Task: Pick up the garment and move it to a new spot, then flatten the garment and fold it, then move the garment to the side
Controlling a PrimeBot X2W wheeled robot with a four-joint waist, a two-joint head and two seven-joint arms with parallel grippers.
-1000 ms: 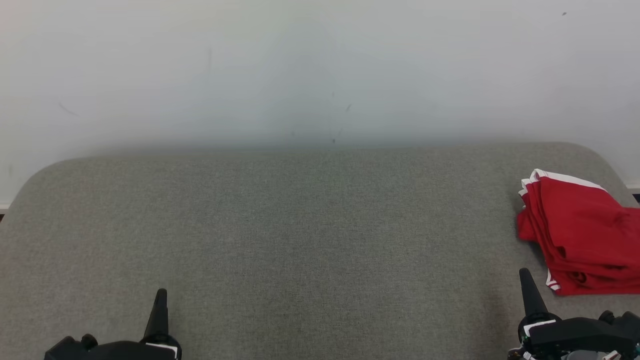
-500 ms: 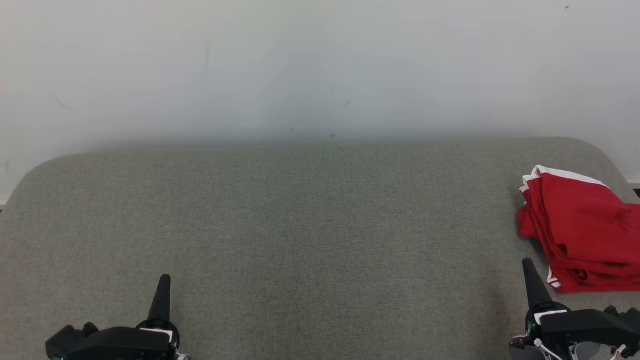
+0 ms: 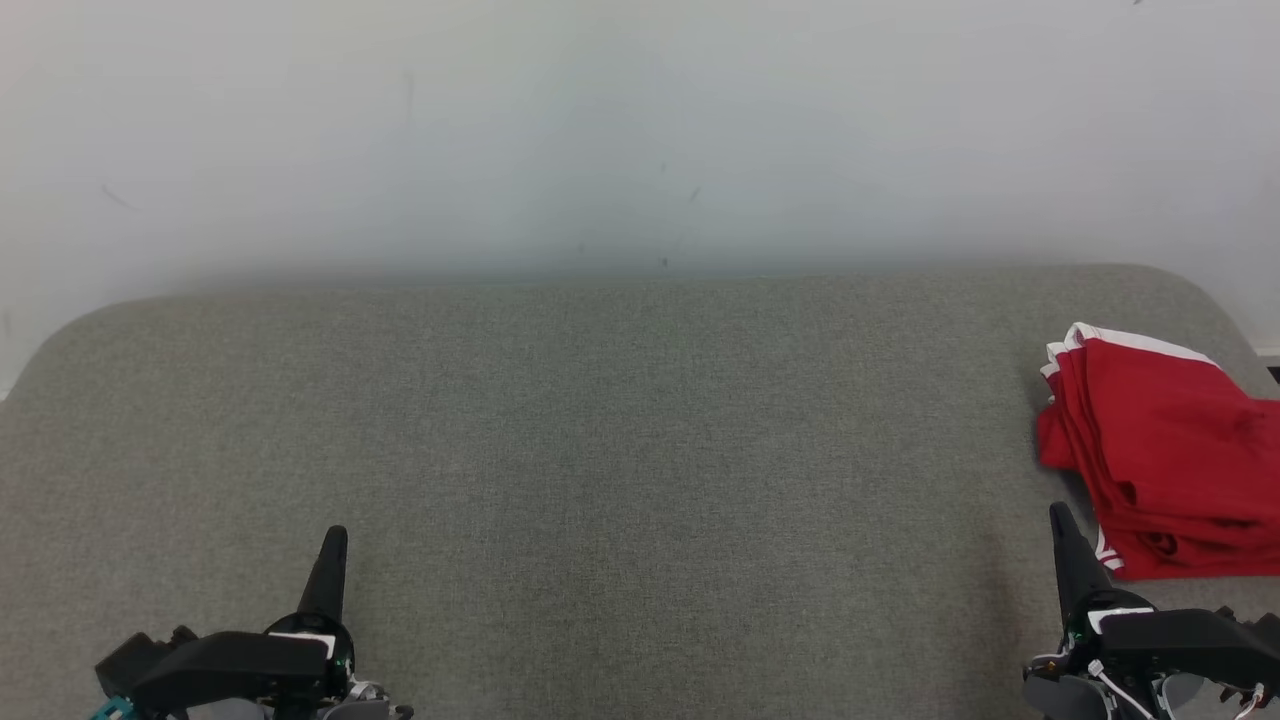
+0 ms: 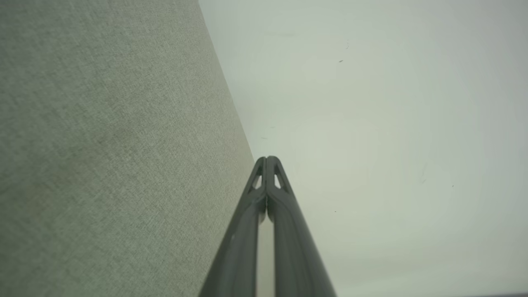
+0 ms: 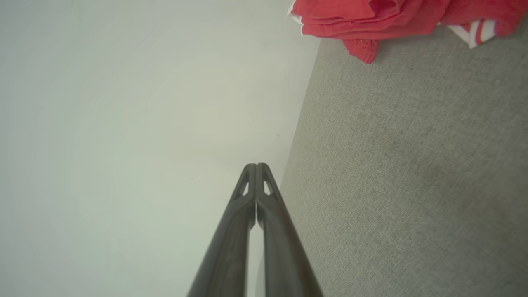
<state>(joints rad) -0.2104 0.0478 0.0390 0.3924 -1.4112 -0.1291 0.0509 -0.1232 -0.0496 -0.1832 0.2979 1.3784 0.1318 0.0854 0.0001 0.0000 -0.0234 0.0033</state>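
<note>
Folded garment [image 3: 1170, 455] seemingly lies lengthwise near-to-far; left hand [image 3: 336, 538], right hand [image 3: 1058, 515] closed, empty.

A broad surface [image 3: 620, 430] covered in grey-green woven fabric is spread across the lower part of the head view, and its two far corners are rounded. A pale, plain wall [image 3: 640, 120] is set close behind its far edge. The wall is marked near its middle by a few small dark specks [image 3: 694, 194] and faint scratches. A soft shadow is cast along the line where fabric and wall meet. The fabric's fine weave is shown plainly in both wrist views. The scene is lit evenly and softly.
</note>
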